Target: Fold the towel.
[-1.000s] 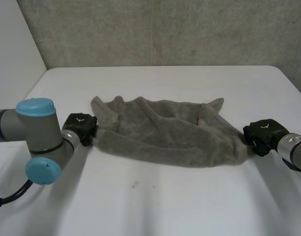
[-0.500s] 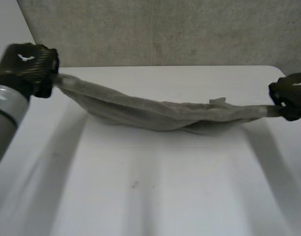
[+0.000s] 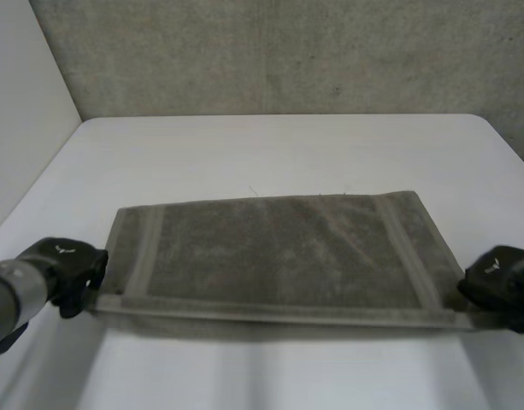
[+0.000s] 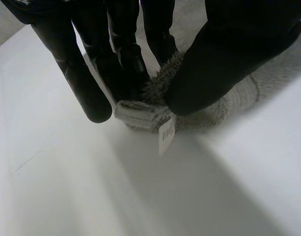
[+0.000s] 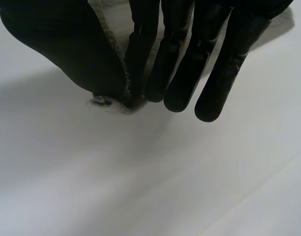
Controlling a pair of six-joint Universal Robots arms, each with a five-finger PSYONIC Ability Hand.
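Since half a second ago the towel [image 3: 279,252] has dropped from mid-air, spread across the bench [image 3: 287,145]; left hand [image 3: 65,265] and right hand [image 3: 501,286] each pinch a near corner, keeping its edge taut.

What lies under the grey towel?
The white table shows around the grey terry towel, whose near corners the black left hand and right hand pinch. Whatever lies beneath is covered.

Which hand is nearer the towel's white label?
Left. The left hand pinches the towel corner where the label hangs, right at its fingers; the right hand pinches the near corner at the towel's other end.
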